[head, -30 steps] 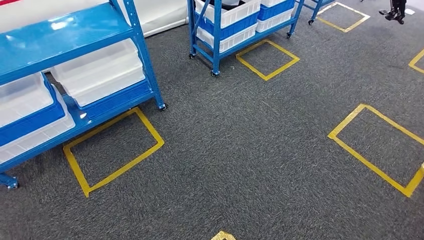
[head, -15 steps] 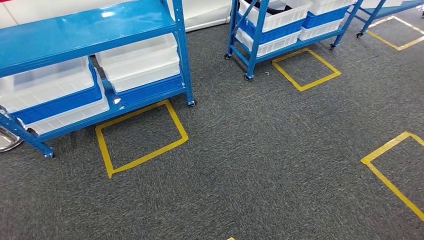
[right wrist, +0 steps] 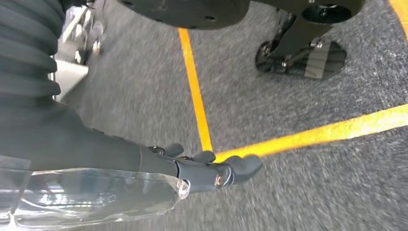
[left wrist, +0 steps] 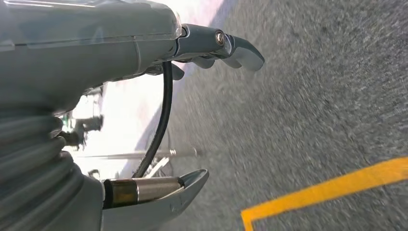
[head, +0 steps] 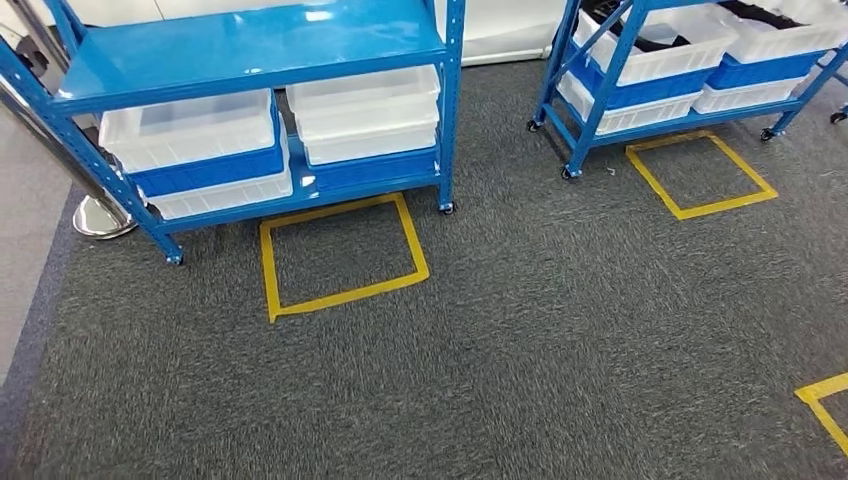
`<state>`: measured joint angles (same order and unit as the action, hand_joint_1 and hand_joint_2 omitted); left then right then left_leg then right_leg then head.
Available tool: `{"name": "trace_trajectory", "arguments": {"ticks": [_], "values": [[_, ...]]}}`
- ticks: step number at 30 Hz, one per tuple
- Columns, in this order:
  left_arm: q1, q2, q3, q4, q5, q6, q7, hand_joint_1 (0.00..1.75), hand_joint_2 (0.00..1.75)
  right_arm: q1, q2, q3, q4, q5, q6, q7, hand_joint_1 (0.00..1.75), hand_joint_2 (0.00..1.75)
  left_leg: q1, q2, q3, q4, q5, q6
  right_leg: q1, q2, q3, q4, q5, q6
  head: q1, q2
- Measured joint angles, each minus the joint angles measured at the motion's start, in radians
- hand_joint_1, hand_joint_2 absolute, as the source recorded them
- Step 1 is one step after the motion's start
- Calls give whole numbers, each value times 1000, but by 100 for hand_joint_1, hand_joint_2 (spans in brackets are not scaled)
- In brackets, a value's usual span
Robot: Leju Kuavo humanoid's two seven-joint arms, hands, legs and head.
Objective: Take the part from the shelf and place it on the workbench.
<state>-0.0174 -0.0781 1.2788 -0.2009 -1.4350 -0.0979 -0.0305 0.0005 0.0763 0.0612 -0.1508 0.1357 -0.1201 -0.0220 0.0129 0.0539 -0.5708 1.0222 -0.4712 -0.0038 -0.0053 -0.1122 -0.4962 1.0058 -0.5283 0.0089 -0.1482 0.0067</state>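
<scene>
**A:** What stood on the left, from the head view?

**B:** A chrome stand base (head: 103, 217) at the carpet's edge, then the near blue shelf (head: 250, 45). Under its top board it carried white bins (head: 190, 130) stacked with blue ones, side by side. A yellow tape square (head: 343, 297) lay on the grey carpet (head: 560, 330) just in front of it.

**A:** And further right?

**B:** A second blue shelf (head: 603, 100) on casters, with its own tape square (head: 700, 211) before it. Its upper white bin (head: 680, 62) held dark things (head: 640, 40) — I could not tell whether any of them was the part. A tape corner (head: 822, 392) showed at the far right.

**A:** The hands?

**B:** The left hand (left wrist: 96, 53) hung above the carpet near a yellow line (left wrist: 327, 190), thumb and fingers apart, nothing between them. The right hand (right wrist: 159, 168) was much the same — fingers stretched out loosely, holding nothing, above two crossing yellow lines (right wrist: 195, 86).
</scene>
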Motion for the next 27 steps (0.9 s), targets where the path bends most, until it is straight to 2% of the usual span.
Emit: {"name": "trace_trajectory", "arguments": {"ticks": [1, 2, 3, 5, 6, 7, 8, 9, 11, 12, 13, 15, 17, 19, 22, 25, 26, 27], "values": [[3, -2, 4, 0, 2, 0, 0, 0, 175, -6, 1, 2, -1, 1, -2, 3, 0, 175, 2, -9, 0, -2, 2, 7, -1, -2, 3, -1, -2, 5, 0, 0], [5, -4, 8, 0, 2, 0, 0, 0, 175, -10, 3, 4, -2, 1, -4, 3, 0, 175, 3, -18, 1, -6, 4, 13, -3, 10, 4, 4, -8, 11, 0, 0], [5, -7, 11, 0, 2, -1, -1, 0, 175, -12, 5, 6, -3, 1, -4, 2, 0, 175, 6, -27, 2, -10, 7, 21, -5, 33, -2, 23, -24, 15, 1, 0], [2, -11, 15, 0, 1, -4, -3, 0, 175, -12, 7, 12, -3, 1, -5, -3, 0, 175, 7, -46, 3, -15, 12, 31, -9, 88, -47, 121, -83, 19, 3, 0], [1, -13, 16, 0, 1, -5, -4, 0, 175, -12, 8, 14, -3, 1, -5, -4, 0, 175, 6, -57, 1, -14, 14, 34, -10, 102, -82, 190, -115, 19, 3, 0], [0, -14, 17, 0, 1, -6, -4, 0, 175, -11, 9, 16, -3, 1, -4, -6, 0, 175, 5, -70, -1, -13, 15, 35, -9, 107, -113, 248, -133, 19, 3, 0], [0, -14, 17, 0, 0, -6, -4, 0, 175, -12, 10, 18, -3, 1, -4, -6, 0, 131, 4, -84, -2, -12, 15, 36, -9, 109, -130, 276, -131, 19, 3, 0], [0, -15, 18, 0, 0, -6, -4, 0, 175, -13, 11, 20, -3, 1, -3, -7, 0, 87, 4, -99, -2, -10, 15, 36, -9, 111, -131, 271, -110, 17, 3, 0], [-1, -16, 19, 0, -2, -6, -7, 0, 175, -12, 12, 22, -3, 1, 3, -5, 0, 0, 4, -124, -2, -5, 14, 35, -9, 120, -88, 161, -31, 10, 3, 0], [-1, -17, 19, 0, -5, -7, -10, 0, 175, -12, 12, 22, -3, 0, 8, -4, 0, 0, 2, -134, -4, -2, 13, 32, -8, 128, -64, 99, -1, 5, 3, 0], [0, -17, 19, 0, -8, -8, -13, 0, 175, -13, 12, 23, -3, -1, 14, -2, 0, 0, 1, -140, -7, 1, 13, 28, -7, 135, -47, 52, 15, 1, 3, 0], [3, -17, 19, 0, -15, -10, -18, 0, 175, -15, 14, 23, -2, -12, 24, 8, 0, 0, -2, -146, -13, 5, 11, 24, -7, 144, -39, 16, 17, 3, 2, 0], [4, -16, 19, 0, -20, -11, -19, 0, 175, -17, 16, 21, -2, -30, 29, 33, 0, 87, -1, -145, -14, 3, 11, 23, -7, 146, -40, 12, 17, 7, 2, 0], [2, -15, 19, 0, -23, -13, -15, 0, 175, -16, 16, 16, -2, -44, 31, 58, 0, 175, 1, -144, -11, -1, 13, 20, -5, 146, -40, 14, 17, 5, 2, 0], [1, -14, 2, -2, -18, -15, -7, 0, 175, -15, 17, 5, -2, -62, 40, 79, 0, 175, 1, -143, -8, -6, 15, 15, -5, 147, -41, 16, 18, 0, 2, 0], [8, -9, -56, -8, 39, -10, -4, 0, 44, -11, 16, -6, -8, -70, 47, 83, 0, 175, 1, -143, -7, -9, 17, 11, -4, 147, -41, 16, 17, -1, 2, 0], [11, -8, -79, -11, 66, -8, -4, 0, 0, -9, 16, -8, -11, -73, 48, 83, 0, 131, 1, -143, -7, -9, 17, 11, -4, 147, -42, 17, 17, -1, 2, 0], [12, -7, -90, -12, 80, -7, -3, 0, 0, -9, 16, -9, -13, -74, 48, 83, 0, 116, 1, -143, -7, -9, 17, 10, -4, 147, -42, 17, 17, -1, 2, 0]]}}
